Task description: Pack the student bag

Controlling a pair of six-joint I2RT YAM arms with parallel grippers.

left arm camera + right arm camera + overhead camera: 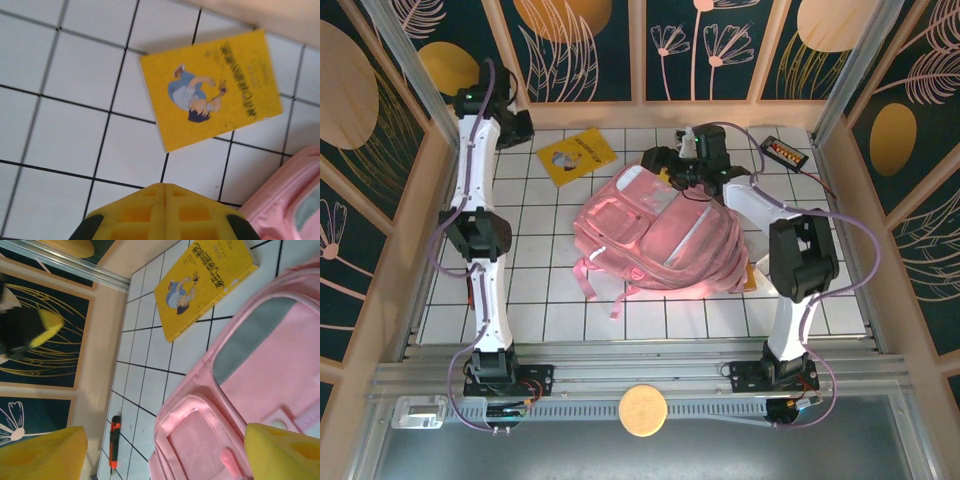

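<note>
Yellow fingertips (pixel 280 450) of the right pincer (pixel 160 460) sit in the bottom corners of the right wrist view. They are spread wide apart with nothing gripped, and whether they touch the fabric below cannot be told. Between and beyond them lies the student bag (pixel 260 365), its pale-pink front pockets and a grey panel facing up. From above, the bag lies flat on the white-tiled desk (pixel 520 300), a little right of centre, with its straps trailing toward the near edge and its top end under the right pincer. A yellow book (pixel 577 156) with a cartoon figure on its cover lies flat just beside the bag's far left corner, a strip of tile between them. The left pincer (pixel 162 210) is closed on nothing, its two halves meeting along one seam above the tiles near the book. A black and orange tool (pixel 115 440) lies by the wall, and a small black device (pixel 785 153) sits in the far right corner.
</note>
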